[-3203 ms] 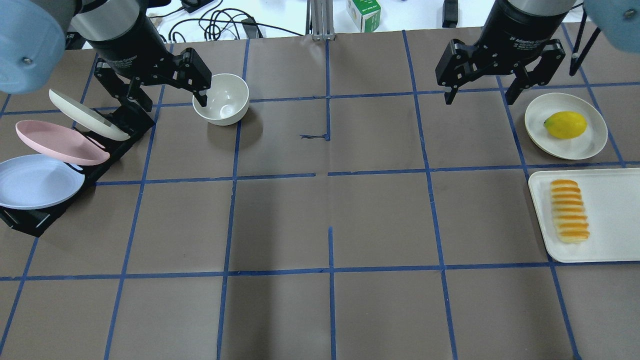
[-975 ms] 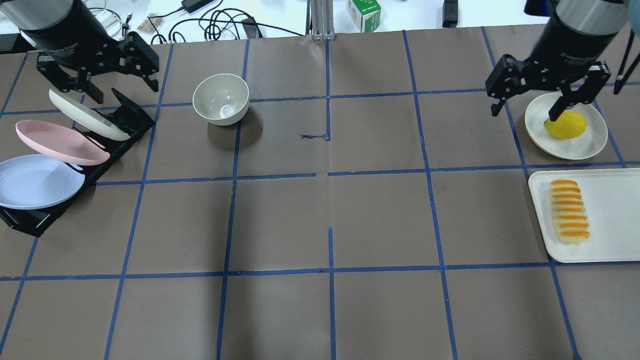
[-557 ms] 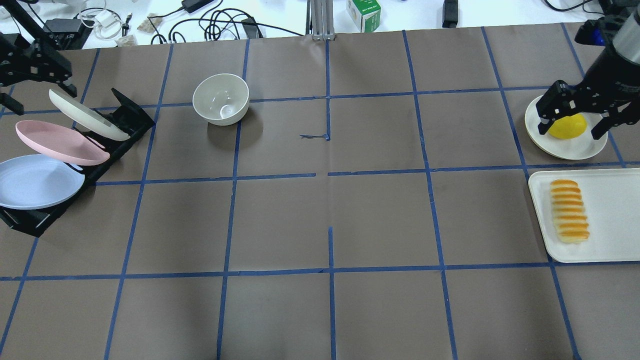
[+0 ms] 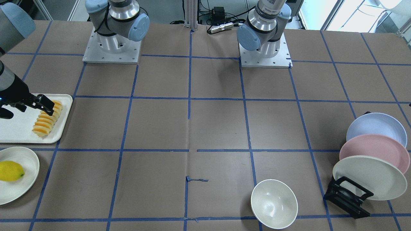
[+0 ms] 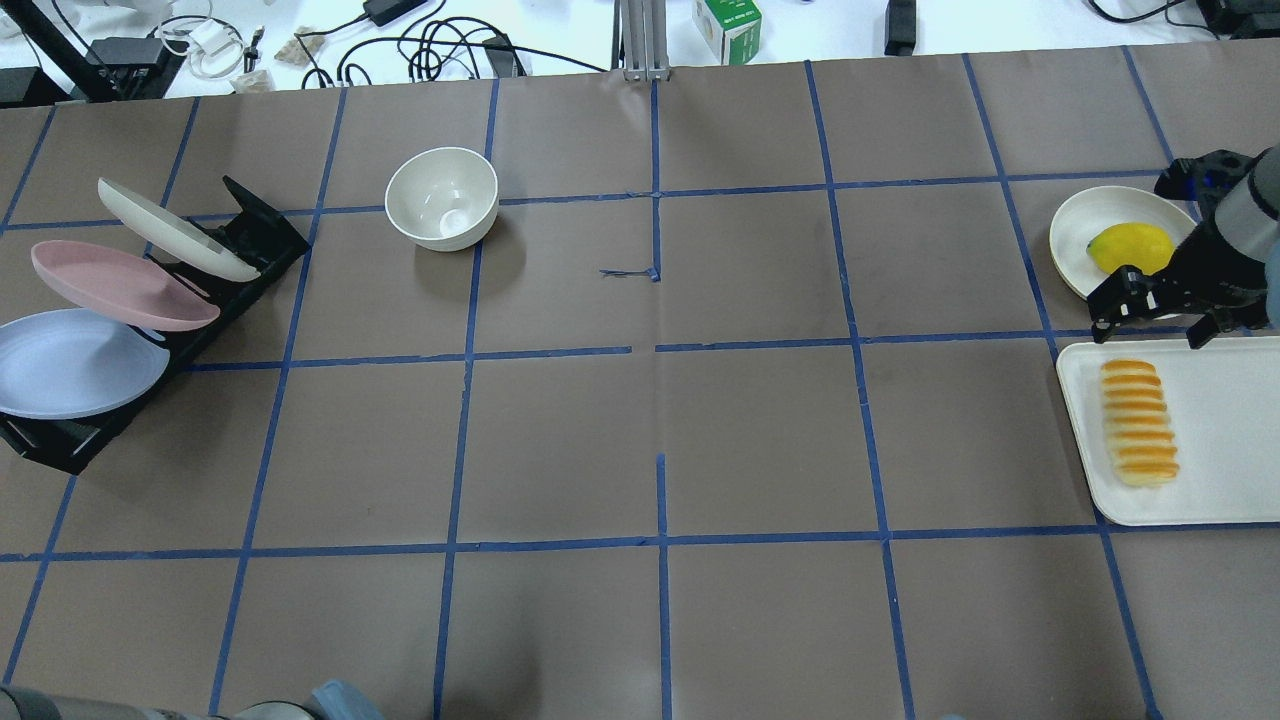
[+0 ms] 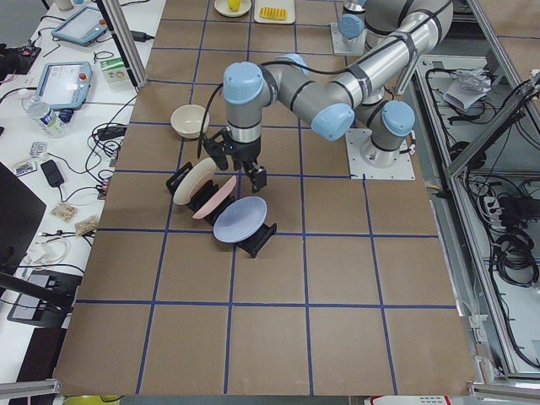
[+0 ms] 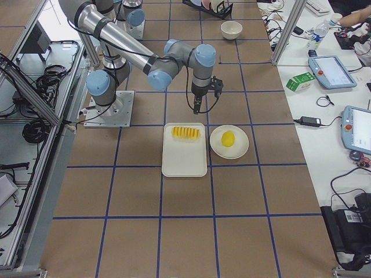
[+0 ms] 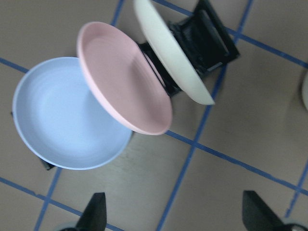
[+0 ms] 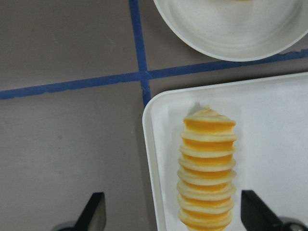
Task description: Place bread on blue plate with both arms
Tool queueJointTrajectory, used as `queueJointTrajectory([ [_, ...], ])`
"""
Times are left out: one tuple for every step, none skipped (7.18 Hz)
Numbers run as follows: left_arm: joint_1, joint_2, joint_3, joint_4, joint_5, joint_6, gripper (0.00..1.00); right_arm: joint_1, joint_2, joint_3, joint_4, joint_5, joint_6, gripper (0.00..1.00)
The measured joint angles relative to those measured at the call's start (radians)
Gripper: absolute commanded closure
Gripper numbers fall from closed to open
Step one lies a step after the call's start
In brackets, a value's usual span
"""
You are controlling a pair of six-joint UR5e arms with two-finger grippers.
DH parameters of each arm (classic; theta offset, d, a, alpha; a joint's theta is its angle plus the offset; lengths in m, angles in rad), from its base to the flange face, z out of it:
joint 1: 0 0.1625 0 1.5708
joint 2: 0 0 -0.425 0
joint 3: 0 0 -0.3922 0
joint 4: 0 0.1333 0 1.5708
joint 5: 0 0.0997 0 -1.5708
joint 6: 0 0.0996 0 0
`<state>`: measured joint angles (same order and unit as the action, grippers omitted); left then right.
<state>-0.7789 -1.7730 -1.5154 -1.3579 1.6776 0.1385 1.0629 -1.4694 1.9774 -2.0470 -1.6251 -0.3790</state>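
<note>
bread lies on white tray, right end of the tabletop | right gripper hovers by tray edge, jaws apart | left gripper above tilted blue plate, jaws apart | bread likely soft, light (slices may splay): I'd pinch across mid-length, gently

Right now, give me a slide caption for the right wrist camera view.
Black fingers of the open right gripper frame the orange-yellow ridged bread loaf lying on a white rectangular tray.
</note>
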Motion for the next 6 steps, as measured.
queueJointTrajectory([
  [0.033,-0.038,0.0,0.006,0.029,0.006,0.0,-0.022,0.028,0.021,-0.033,-0.016,-0.012,0.0],
  [0.051,-0.074,-0.002,0.017,0.052,0.008,0.0,-0.048,0.057,0.029,-0.047,-0.021,-0.027,0.0],
  [0.058,-0.113,-0.008,0.033,0.057,0.005,0.0,-0.067,0.081,0.032,-0.057,-0.022,-0.045,0.0],
  [0.06,-0.152,-0.012,0.043,0.04,0.005,0.0,-0.075,0.094,0.033,-0.069,-0.024,-0.055,0.0],
  [0.061,-0.184,-0.013,0.056,0.015,0.008,0.17,-0.078,0.104,0.033,-0.078,-0.025,-0.058,0.0],
  [0.061,-0.206,-0.013,0.081,0.002,0.01,0.23,-0.08,0.122,0.034,-0.094,-0.026,-0.059,0.0],
])
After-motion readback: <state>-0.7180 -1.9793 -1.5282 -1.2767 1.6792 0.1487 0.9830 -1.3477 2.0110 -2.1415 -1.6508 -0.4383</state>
